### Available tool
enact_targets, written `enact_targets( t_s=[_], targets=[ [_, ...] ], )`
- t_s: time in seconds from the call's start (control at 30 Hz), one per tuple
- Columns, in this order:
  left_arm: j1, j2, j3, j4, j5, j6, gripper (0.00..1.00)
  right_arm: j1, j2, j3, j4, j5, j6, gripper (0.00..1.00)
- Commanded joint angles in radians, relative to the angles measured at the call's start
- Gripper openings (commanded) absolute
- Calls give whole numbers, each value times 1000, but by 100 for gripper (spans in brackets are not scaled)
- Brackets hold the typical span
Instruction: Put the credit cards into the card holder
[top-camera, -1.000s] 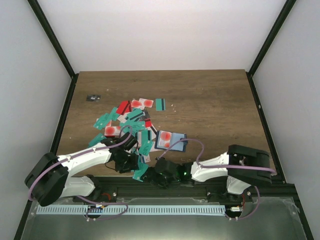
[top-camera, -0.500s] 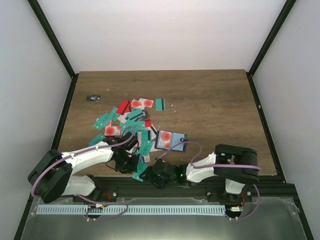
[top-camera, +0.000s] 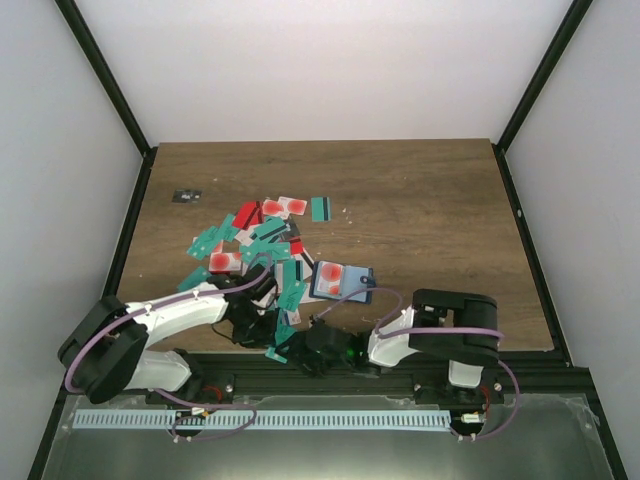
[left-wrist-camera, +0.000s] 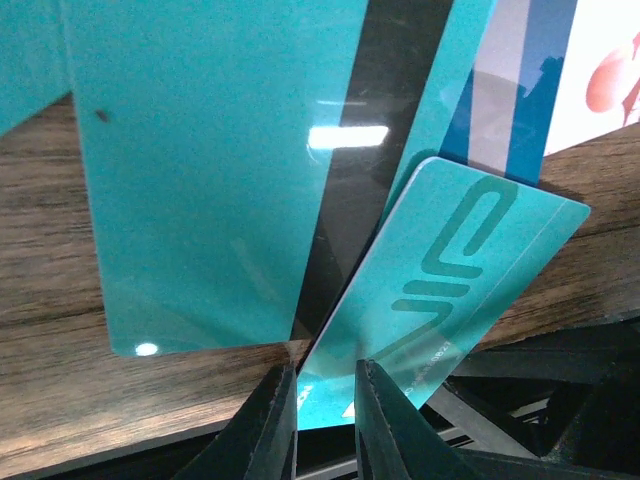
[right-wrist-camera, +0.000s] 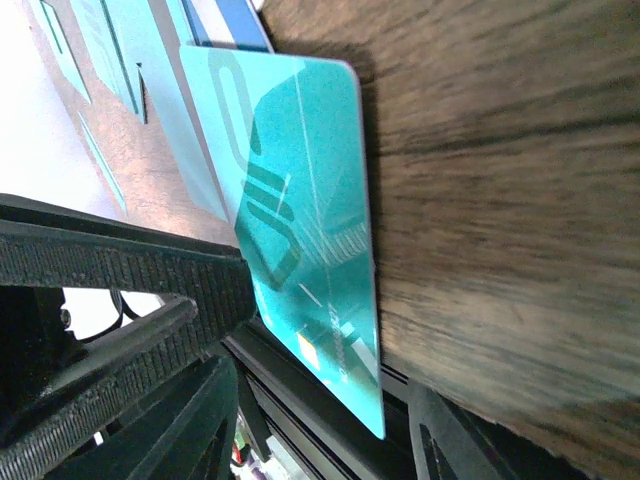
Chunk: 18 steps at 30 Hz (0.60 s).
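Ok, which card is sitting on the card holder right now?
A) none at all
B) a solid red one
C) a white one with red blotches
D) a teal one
C: in the top view, the navy card holder has a white card with red blotches lying on it.

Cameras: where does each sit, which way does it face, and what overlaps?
Top external: fixed above and behind the bases, looking down on the table; left arm and right arm show whole, credit cards and card holder beyond.
Left wrist: low at the near table edge, facing a teal logo card; left gripper fingertips at bottom.
Right wrist: low at that edge, rolled sideways, facing the teal logo card; right gripper fingers at bottom.
Shared: both wrist views see that card overhanging the edge.
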Motion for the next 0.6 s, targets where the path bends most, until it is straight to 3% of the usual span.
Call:
enact_targets(
  t_s=[0.0,0.23,0.47,0.57],
  targets=[
    [-1,26,-57,11,-16,4,19,11,50,-20,4,0,14,49],
    [-1,21,-73,18,-1,4,19,4,70,-21,34,-3,14,40],
    [-1,-6,-66,6,9,-2,19,-2,26,-31,-9,-15,4,13],
    [-1,-48,-46,-16,5,-14,21,-8,-22,-33,-78,-47,-14,6]
  ],
)
